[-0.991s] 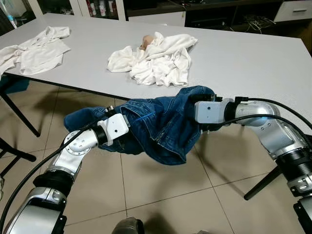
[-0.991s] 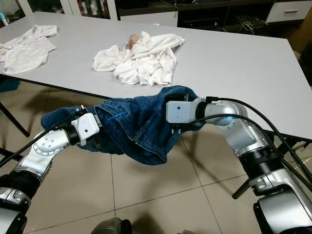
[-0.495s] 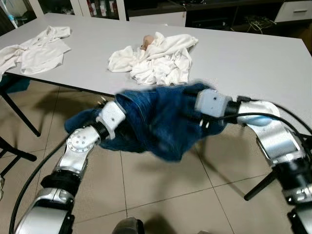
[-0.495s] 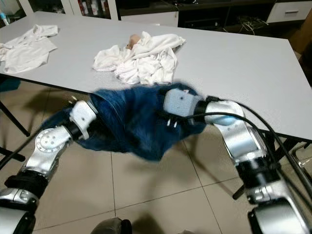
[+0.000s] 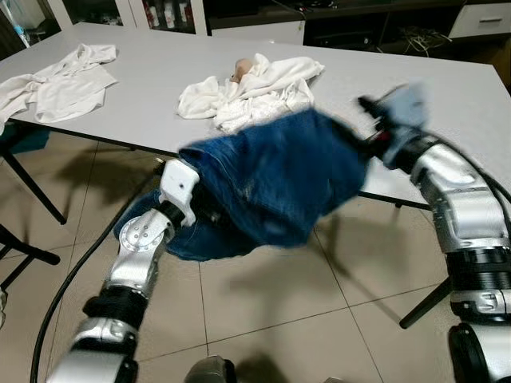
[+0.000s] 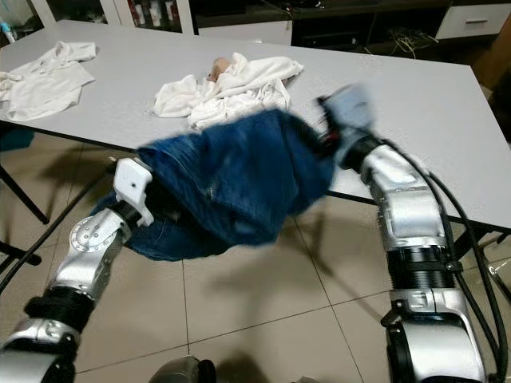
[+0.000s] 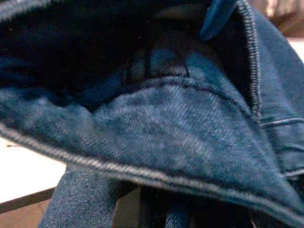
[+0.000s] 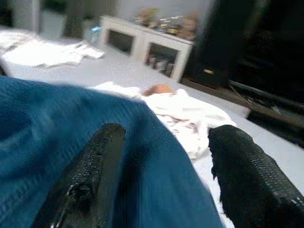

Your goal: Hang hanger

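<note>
Grey table (image 5: pixel 447 88): spans the scene ahead of us. Blue jeans (image 5: pixel 279 179): bunched and blurred, held up between our arms at the table's near edge. White clothes heap (image 5: pixel 255 88): on the table behind the jeans. White shirt (image 5: pixel 60 80): far left on the table. Right gripper (image 8: pixel 164 175): fingers spread apart over the denim. Left gripper (image 5: pixel 209 209): buried in denim; it holds the jeans.

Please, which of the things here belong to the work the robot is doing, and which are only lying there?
In the job:
- blue jeans, held up between both arms at the table's edge
- right gripper, fingers apart over the denim
- left arm, holding the jeans

Lying about:
- pile of white clothes on the table
- white shirt farther left
</note>
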You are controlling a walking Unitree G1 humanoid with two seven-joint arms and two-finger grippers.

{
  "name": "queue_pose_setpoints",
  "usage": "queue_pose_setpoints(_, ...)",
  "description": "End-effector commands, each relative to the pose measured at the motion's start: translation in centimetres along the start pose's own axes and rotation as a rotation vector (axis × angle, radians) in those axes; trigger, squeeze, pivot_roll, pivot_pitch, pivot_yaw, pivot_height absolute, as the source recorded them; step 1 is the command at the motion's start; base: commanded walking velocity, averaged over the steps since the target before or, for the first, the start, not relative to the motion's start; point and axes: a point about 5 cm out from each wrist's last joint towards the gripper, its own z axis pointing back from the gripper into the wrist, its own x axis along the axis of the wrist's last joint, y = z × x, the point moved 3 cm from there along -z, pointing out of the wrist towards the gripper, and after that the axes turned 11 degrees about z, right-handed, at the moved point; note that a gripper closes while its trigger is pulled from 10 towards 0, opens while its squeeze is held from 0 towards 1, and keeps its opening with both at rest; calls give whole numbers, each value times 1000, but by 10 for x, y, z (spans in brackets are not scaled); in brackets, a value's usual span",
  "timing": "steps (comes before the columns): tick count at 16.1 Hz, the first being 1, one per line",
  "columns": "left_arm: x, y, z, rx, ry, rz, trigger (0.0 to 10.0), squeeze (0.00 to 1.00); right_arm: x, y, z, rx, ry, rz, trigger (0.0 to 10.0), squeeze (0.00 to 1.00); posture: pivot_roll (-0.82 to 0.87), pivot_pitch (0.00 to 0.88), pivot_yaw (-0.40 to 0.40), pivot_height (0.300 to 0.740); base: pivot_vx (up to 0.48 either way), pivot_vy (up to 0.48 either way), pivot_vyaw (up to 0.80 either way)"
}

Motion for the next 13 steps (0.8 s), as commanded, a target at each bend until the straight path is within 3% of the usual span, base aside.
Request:
queue_pose_setpoints(1,7,2,0,38,-39,25,5961,0,-5,3,1,-6,12,-51,10000,0,-7,0,71,740,0,0,0)
queue_pose_setpoints(2,1,-2,1,92,-27,51,10000,0,-15,8,1,-16,34,-85,10000,0,-7,0,71,740,0,0,0)
queue_pose_setpoints(5,-1,-4,4,145,-23,91,10000,0,-23,10,1,-37,57,-109,10000,0,7,0,66,740,0,0,785)
queue_pose_setpoints(8,-2,-8,7,278,-33,223,10000,0,-29,19,-2,-7,83,-118,10000,0,14,0,59,740,0,0,729)
queue_pose_setpoints(13,10,-17,5,342,-77,286,10000,0,-29,33,-9,49,78,-111,10000,0,25,0,44,740,0,0,730)
